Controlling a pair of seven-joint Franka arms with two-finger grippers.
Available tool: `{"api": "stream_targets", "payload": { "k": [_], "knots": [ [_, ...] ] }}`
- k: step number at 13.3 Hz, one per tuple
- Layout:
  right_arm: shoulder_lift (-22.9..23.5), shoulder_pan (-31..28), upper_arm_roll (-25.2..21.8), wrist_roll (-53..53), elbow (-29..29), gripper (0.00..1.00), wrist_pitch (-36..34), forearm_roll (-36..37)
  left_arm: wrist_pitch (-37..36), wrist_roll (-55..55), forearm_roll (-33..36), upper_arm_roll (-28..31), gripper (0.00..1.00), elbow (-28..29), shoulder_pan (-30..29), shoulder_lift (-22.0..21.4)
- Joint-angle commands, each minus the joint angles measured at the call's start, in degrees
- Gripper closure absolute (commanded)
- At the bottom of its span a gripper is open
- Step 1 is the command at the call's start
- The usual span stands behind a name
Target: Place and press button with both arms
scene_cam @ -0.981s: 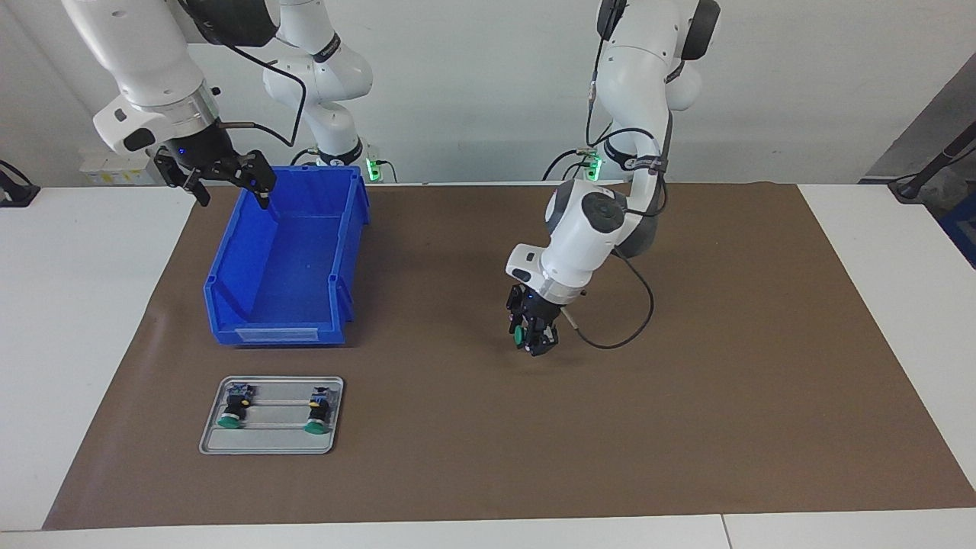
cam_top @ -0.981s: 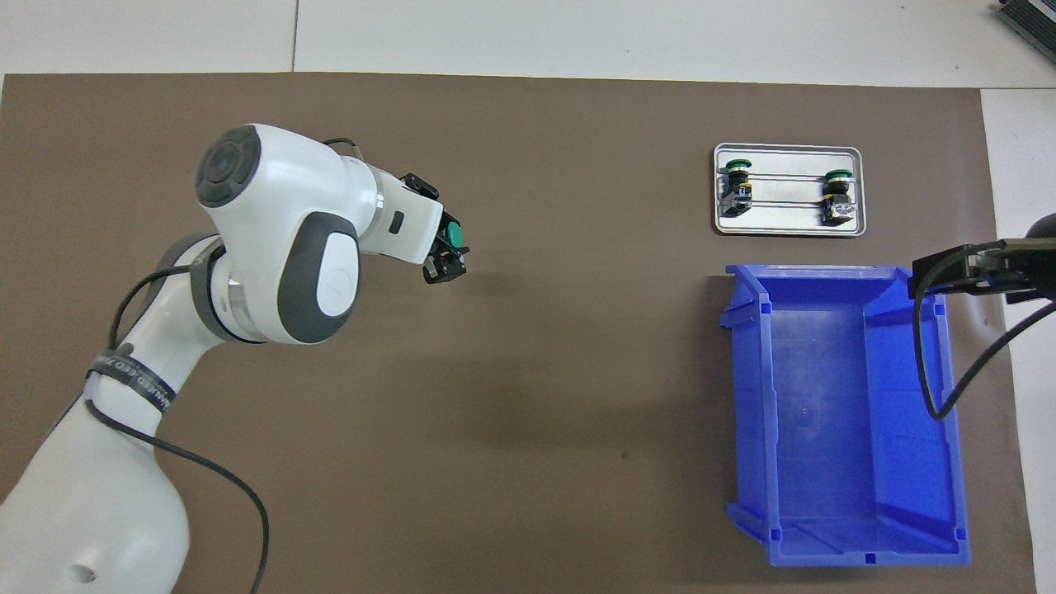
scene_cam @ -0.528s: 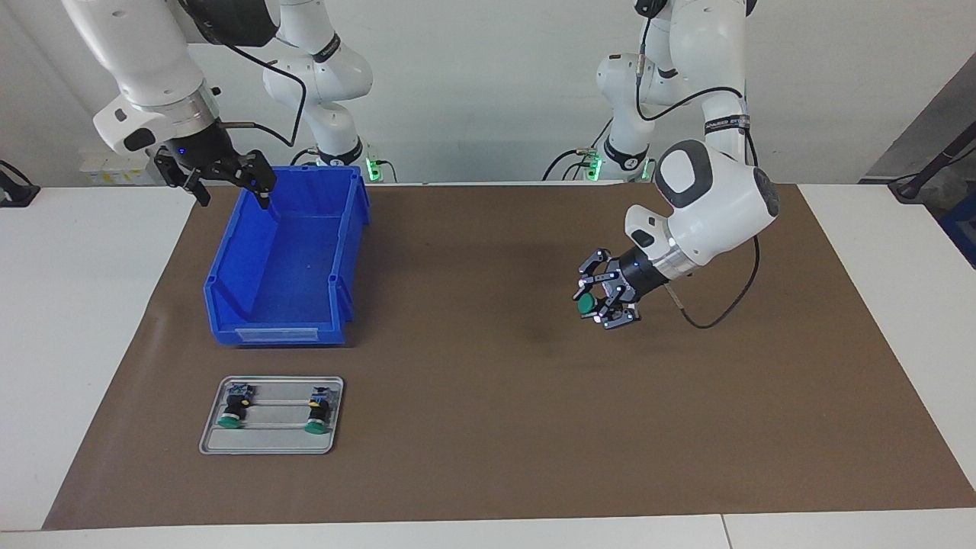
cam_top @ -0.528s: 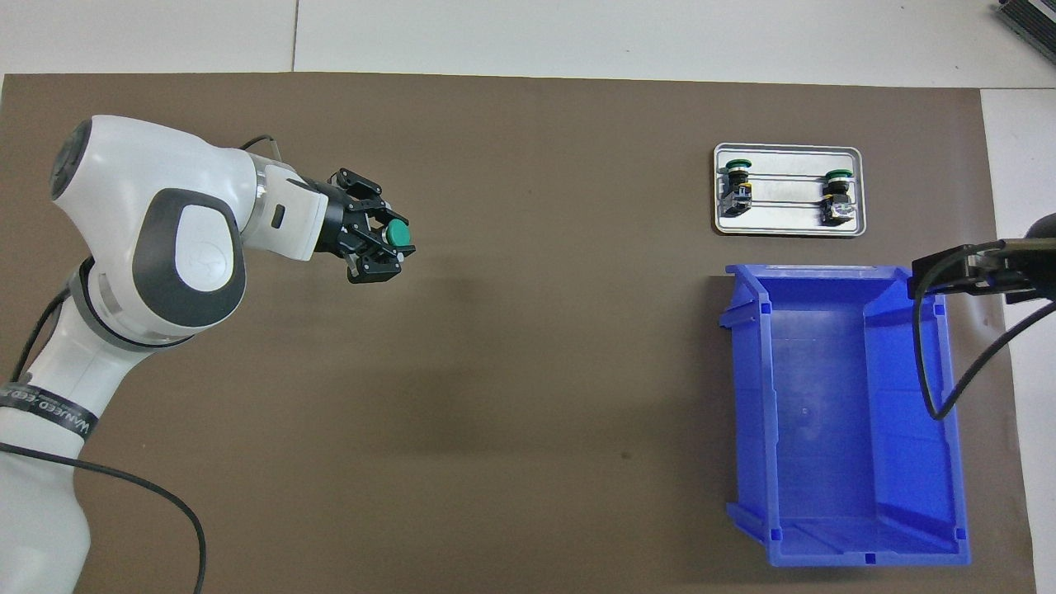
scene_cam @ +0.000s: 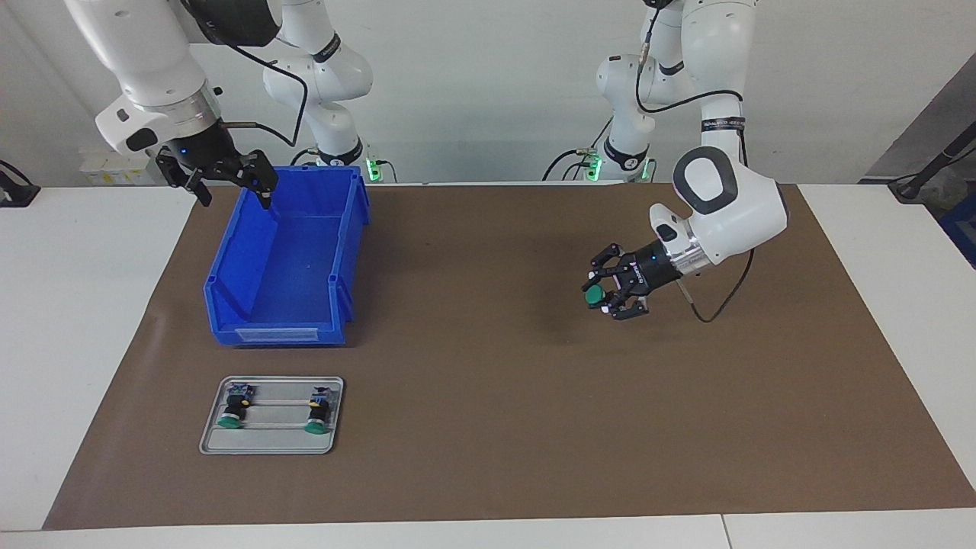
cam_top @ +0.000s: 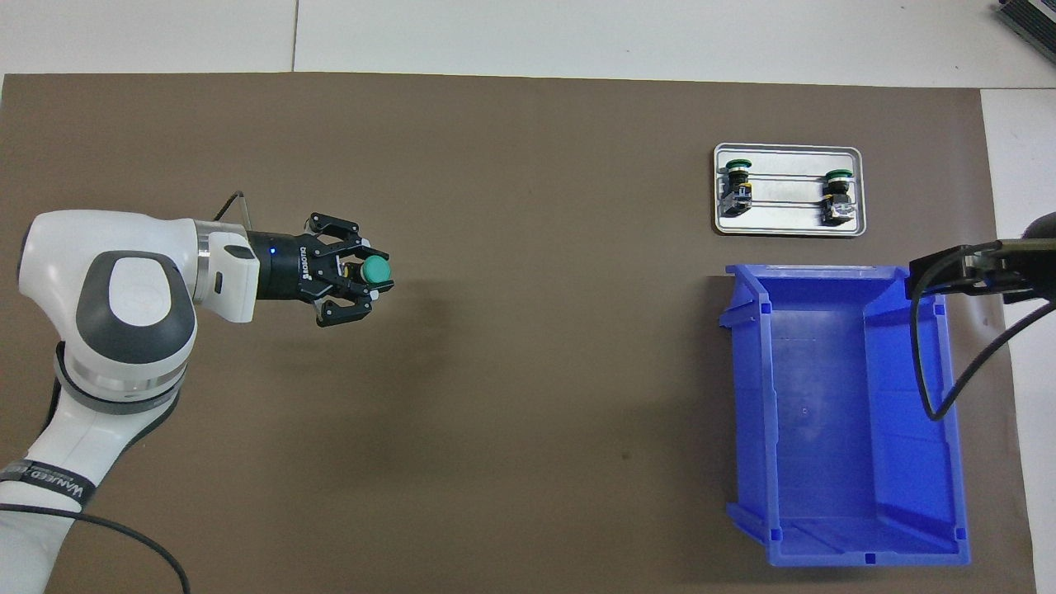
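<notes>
Above the bare brown mat (scene_cam: 488, 427), toward the left arm's end of the table, the left gripper (scene_cam: 610, 293) hangs in the air slanting downward, its fingers pinching the button (scene_cam: 593, 296) by its black body, the round green cap pointing out past the fingertips toward the right arm's end. Well apart from it, the right gripper (scene_cam: 232, 183) waits with its fingers spread wide over the rim of the blue bin (scene_cam: 286, 320). Near the bin, farther from the robots, a metal tray (scene_cam: 271, 444) holds two other green-capped buttons (scene_cam: 229, 415).
</notes>
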State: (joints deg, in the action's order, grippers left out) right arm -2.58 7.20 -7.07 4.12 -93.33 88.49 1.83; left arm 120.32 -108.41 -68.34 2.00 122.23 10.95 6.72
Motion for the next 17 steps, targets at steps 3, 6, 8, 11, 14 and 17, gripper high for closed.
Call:
{"api": "stream_targets", "payload": {
  "k": [3, 6, 8, 11, 14, 17],
  "knots": [
    [-0.7, -0.4, 0.3, -1.3, -0.1, 0.0, -0.8, -0.8, -0.6, -17.8, -19.3, -0.5, 0.84, 11.7, 0.0, -2.4],
    [-0.7, -0.4, 0.3, -1.3, -0.1, 0.0, -0.8, -0.8, -3.8, -23.3, -26.7, -0.5, 0.84, 12.5, 0.4, -0.6],
    [-0.7, -0.4, 0.3, -1.3, -0.1, 0.0, -0.8, -0.8, -4.5, -26.7, -28.3, -0.5, 0.83, 13.4, 0.7, -0.1],
    [-0.7, -0.4, 0.3, -1.4, -0.1, 0.0, -0.8, -0.8, -4.8, -32.6, -32.6, -0.6, 0.86, 14.3, 2.1, 2.5],
    [-0.7, -0.4, 0.3, -1.3, -0.1, 0.0, -0.8, -0.8, -6.9, -34.6, -39.5, -0.6, 0.85, 14.5, 3.8, 3.1],
    [-0.7, -0.4, 0.3, -1.3, -0.1, 0.0, -0.8, -0.8, -7.0, -36.1, -40.5, -0.5, 0.86, 14.4, 4.7, 4.6]
  ]
}}
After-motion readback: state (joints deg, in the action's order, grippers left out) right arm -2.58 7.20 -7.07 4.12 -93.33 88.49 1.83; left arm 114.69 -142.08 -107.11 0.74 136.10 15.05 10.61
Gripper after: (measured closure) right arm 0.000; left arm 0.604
